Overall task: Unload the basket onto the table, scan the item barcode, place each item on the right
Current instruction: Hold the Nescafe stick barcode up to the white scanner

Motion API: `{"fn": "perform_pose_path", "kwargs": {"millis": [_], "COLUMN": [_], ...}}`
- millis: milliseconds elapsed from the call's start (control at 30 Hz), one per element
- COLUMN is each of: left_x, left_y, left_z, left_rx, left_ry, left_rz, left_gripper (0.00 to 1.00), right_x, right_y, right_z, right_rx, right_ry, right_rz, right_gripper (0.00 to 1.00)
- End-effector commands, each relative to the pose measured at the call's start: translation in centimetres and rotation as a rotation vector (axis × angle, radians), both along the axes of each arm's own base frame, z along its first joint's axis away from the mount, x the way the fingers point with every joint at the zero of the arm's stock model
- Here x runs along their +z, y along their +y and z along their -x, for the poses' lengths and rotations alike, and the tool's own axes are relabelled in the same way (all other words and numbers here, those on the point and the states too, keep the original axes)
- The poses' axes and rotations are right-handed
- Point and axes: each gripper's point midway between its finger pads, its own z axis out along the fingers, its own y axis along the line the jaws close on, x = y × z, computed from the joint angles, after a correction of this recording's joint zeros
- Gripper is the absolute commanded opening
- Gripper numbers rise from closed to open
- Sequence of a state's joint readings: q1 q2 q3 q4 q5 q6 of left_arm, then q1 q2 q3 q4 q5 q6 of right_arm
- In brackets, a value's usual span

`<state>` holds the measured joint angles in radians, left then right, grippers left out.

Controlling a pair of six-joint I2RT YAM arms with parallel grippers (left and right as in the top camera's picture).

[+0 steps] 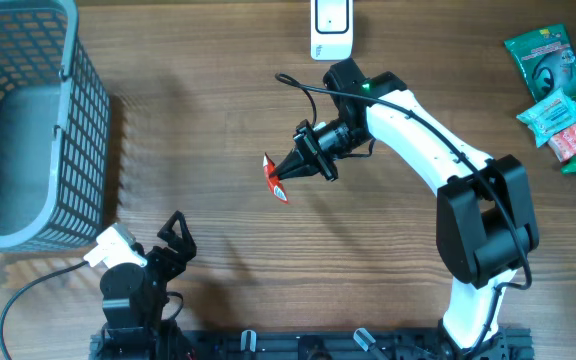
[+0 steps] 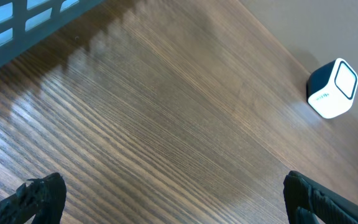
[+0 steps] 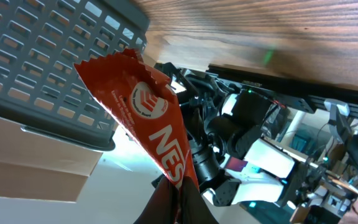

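Note:
A red snack packet (image 1: 276,179) with white lettering hangs above the middle of the table, pinched near its middle by my right gripper (image 1: 290,170), which is shut on it. In the right wrist view the red packet (image 3: 143,115) fills the centre, its middle clamped between the dark fingers (image 3: 166,202). The white barcode scanner (image 1: 331,27) stands at the table's far edge, beyond the right arm; the left wrist view shows the scanner (image 2: 332,88) at its right side. My left gripper (image 1: 173,238) rests near the front left, open and empty, its fingertips (image 2: 42,198) at the frame's lower corners.
A grey plastic basket (image 1: 28,130) takes up the far left of the table. Several more snack packets (image 1: 560,95) lie in a pile at the far right edge. Bare wooden table (image 1: 218,110) lies between basket and right arm.

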<state>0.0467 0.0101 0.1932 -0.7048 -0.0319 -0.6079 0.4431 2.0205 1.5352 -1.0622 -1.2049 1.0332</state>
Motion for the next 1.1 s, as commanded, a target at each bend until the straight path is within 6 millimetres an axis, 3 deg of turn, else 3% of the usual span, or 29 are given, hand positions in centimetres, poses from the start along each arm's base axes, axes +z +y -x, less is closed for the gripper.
{"fn": "perform_pose_path", "kwargs": {"millis": [0, 267, 433, 500, 600, 700, 900, 1067], "left_x": [-0.5, -0.5, -0.5, -0.5, -0.5, -0.5, -0.5, -0.5], "left_y": [0.1, 0.1, 0.1, 0.1, 0.1, 0.1, 0.1, 0.1], "left_z": [0.0, 0.0, 0.0, 0.0, 0.0, 0.0, 0.0, 0.0], "left_rx": [0.006, 0.007, 0.006, 0.006, 0.006, 0.006, 0.006, 0.006], "left_ry": [0.01, 0.01, 0.01, 0.01, 0.01, 0.01, 0.01, 0.01], "left_rz": [0.001, 0.0, 0.001, 0.001, 0.001, 0.001, 0.001, 0.001], "left_gripper": [1.0, 1.0, 1.0, 1.0, 1.0, 1.0, 1.0, 1.0], "right_x": [1.3, 0.7, -3.7, -4.5, -4.5, -4.4, -4.3, -3.7], "right_y": [0.3, 0.2, -1.9, -2.6, -2.6, -2.4, -2.1, -1.0], "right_z": [0.1, -0.2, -1.8, -1.9, -1.8, -2.1, -2.8, -6.1], "right_rx": [-0.007, 0.003, 0.1, 0.154, 0.26, 0.44, 0.545, 0.543], "right_ry": [0.017, -0.039, -0.358, -0.443, -0.591, -0.874, -1.077, -1.277], "right_rz": [-0.026, -0.016, 0.169, 0.196, 0.123, -0.018, -0.108, -0.105], "right_gripper": [0.04, 0.04, 0.04, 0.04, 0.04, 0.04, 0.05, 0.05]}}
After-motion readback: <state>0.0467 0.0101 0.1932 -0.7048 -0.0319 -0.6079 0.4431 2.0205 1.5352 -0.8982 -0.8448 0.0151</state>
